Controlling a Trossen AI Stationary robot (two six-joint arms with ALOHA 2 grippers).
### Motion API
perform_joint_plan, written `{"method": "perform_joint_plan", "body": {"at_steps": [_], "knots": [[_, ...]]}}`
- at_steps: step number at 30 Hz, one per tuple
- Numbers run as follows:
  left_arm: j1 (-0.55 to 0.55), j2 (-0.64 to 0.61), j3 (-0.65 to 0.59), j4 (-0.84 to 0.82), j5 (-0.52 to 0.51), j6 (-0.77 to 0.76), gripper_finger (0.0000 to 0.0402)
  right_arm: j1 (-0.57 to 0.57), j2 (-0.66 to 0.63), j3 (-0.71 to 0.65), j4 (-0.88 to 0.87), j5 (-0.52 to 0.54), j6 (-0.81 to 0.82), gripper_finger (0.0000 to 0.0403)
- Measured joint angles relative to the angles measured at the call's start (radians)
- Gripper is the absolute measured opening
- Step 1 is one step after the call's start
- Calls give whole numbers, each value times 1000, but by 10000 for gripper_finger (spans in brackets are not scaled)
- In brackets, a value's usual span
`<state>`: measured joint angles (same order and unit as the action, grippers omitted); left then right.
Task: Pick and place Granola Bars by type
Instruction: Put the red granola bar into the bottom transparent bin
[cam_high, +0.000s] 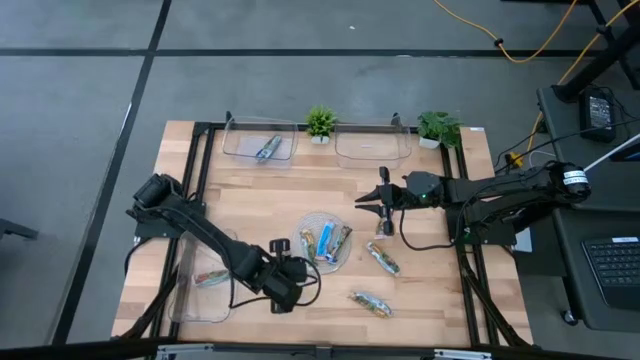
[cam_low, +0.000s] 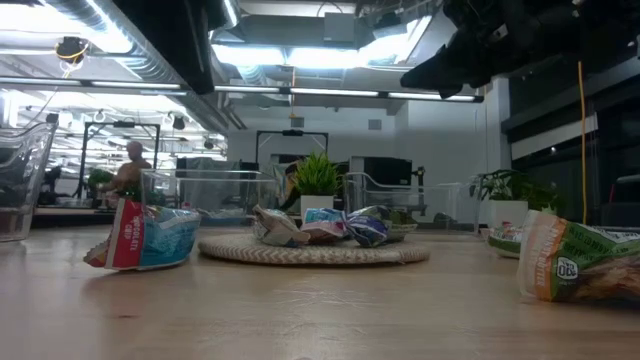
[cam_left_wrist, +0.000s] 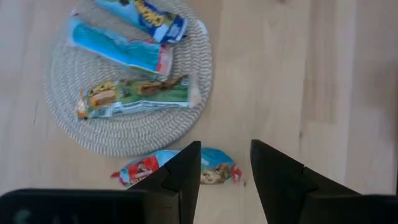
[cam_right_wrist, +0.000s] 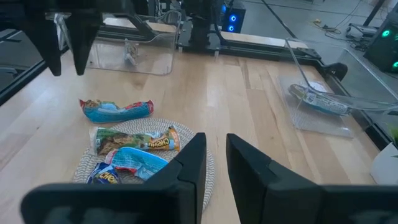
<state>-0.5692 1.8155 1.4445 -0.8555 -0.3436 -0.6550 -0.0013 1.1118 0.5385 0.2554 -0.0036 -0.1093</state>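
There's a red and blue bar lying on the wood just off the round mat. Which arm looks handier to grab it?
Probably the left. The left gripper hangs right by the red and blue bar, fingers open, and its wrist view shows that bar just ahead of them. The right gripper is on the far side of the round mat, over bare wood.

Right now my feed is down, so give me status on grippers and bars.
Left gripper open above red-and-blue bar. Right gripper open, empty, beyond woven mat. Three bars on mat. Nothing in the way.

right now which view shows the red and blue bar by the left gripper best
The left wrist view: the red and blue bar lies just off the woven mat, partly behind the left gripper. Low and right wrist views show it smaller.
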Motion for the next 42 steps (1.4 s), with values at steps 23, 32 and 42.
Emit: {"method": "perform_joint_plan", "body": {"at_steps": [23,32,42], "knots": [[-8,75,0,-56,-47,-580,249,0,0,0,-15,-2,3,67],[-11,151,0,-109,-11,-649,249,14,0,0,-16,-10,27,67],[-47,165,0,-118,-18,-713,249,44,0,0,-21,-10,23,67]]}}
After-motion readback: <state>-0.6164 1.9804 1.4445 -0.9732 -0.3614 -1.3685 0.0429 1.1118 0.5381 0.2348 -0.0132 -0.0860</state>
